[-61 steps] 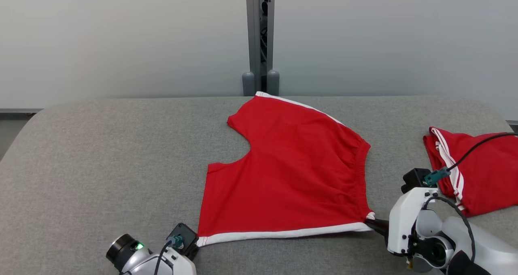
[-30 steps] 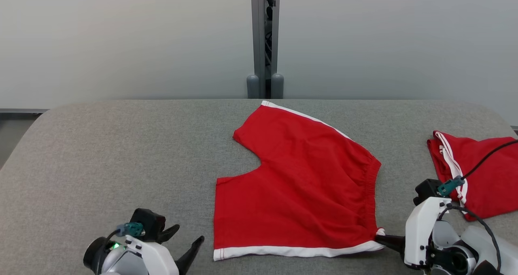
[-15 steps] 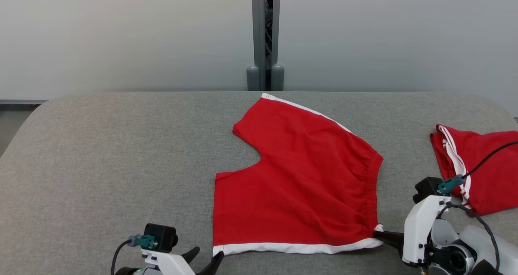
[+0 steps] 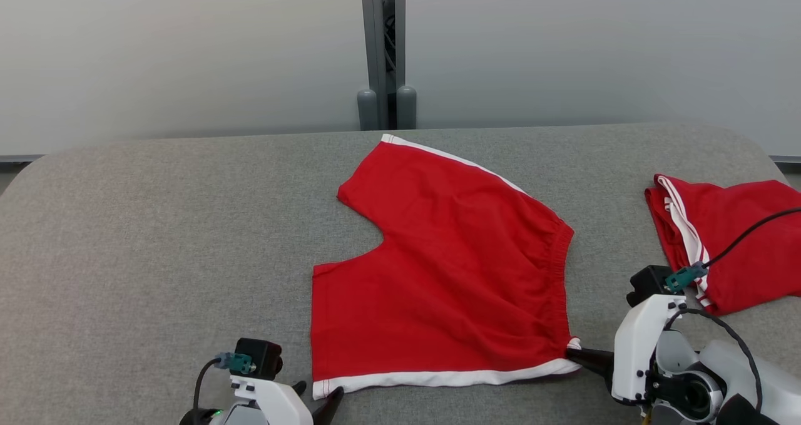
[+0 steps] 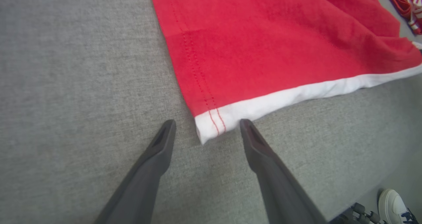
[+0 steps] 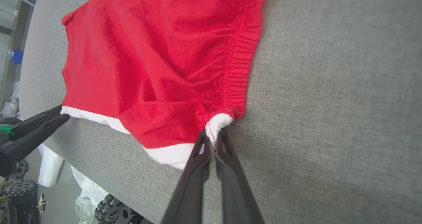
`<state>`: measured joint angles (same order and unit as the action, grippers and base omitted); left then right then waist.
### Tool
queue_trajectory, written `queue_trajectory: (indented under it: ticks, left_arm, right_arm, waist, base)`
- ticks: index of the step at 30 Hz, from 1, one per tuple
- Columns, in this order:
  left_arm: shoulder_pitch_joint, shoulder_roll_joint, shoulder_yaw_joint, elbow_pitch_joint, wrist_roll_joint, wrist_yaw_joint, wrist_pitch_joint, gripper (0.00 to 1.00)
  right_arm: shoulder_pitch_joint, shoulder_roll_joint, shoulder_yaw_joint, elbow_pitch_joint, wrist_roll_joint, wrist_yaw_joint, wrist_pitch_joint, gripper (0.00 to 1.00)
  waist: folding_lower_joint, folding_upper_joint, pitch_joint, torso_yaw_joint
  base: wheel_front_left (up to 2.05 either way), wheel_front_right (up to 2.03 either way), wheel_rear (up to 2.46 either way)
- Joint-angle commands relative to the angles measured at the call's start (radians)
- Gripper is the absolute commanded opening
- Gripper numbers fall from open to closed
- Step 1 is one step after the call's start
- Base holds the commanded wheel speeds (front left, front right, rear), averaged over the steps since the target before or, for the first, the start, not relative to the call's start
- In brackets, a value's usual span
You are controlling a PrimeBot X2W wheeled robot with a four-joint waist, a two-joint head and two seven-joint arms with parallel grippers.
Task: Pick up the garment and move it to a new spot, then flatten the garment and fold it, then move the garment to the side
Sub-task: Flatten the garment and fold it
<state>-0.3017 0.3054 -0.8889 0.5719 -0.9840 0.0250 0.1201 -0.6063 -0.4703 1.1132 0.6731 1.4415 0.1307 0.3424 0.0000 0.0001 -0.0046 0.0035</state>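
The garment (image 4: 450,275), red shorts with a white side stripe, lies spread on the grey table (image 4: 156,237). My left gripper (image 4: 318,392) is open at the near left hem corner. In the left wrist view that white corner (image 5: 211,126) lies just between the tips of the left gripper (image 5: 207,126), which are not closed on it. My right gripper (image 4: 572,352) is shut on the waistband's near corner. In the right wrist view, the right gripper (image 6: 212,136) pinches the bunched white cloth (image 6: 219,121).
A second red garment (image 4: 732,250) lies folded at the table's right edge, just beyond my right wrist. A grey post (image 4: 382,49) stands behind the table against a pale wall. A person's white shoe (image 5: 394,206) shows below the near table edge.
My left gripper let go of the hem corner, opened, swung out to the left, then came back to the corner. The right gripper kept its grip. The head camera shifted.
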Motion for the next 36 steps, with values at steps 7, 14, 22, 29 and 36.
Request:
queue_trajectory:
  ticks: [7, 14, 22, 29, 36]
  left_arm:
    - [-0.031, -0.016, -0.014, 0.063, -0.001, -0.023, 0.02, 0.49]
    - [-0.045, -0.025, -0.028, 0.084, 0.006, -0.048, 0.015, 0.0]
    - [-0.065, -0.01, -0.023, 0.074, 0.036, -0.047, -0.045, 0.0]
    - [-0.048, 0.034, -0.034, 0.031, 0.061, -0.046, -0.07, 0.0]
    - [-0.009, 0.103, -0.066, -0.053, 0.07, -0.051, -0.012, 0.0]
  right_arm:
    - [-0.009, 0.006, 0.007, 0.004, 0.007, 0.0, -0.017, 0.0]
    - [-0.008, 0.005, 0.006, 0.003, 0.016, 0.0, -0.027, 0.0]
    - [-0.002, 0.001, 0.005, -0.002, 0.023, 0.0, -0.046, 0.0]
    - [0.016, -0.008, 0.009, -0.026, 0.033, 0.0, -0.052, 0.0]
    - [0.029, -0.038, 0.02, -0.061, 0.042, 0.0, -0.022, 0.0]
  waist:
    - [0.0, -0.0001, 0.001, -0.004]
    - [0.0, -0.0001, -0.001, 0.003]
    - [0.0, -0.0001, -0.02, 0.013]
    - [0.0, -0.0001, -0.051, 0.023]
    - [0.0, -0.0001, -0.076, 0.026]
  base:
    - [0.0, 0.0, 0.0]
    - [0.0, 0.0, 0.0]
    - [0.0, 0.0, 0.0]
    - [0.0, 0.0, 0.0]
    - [0.0, 0.0, 0.0]
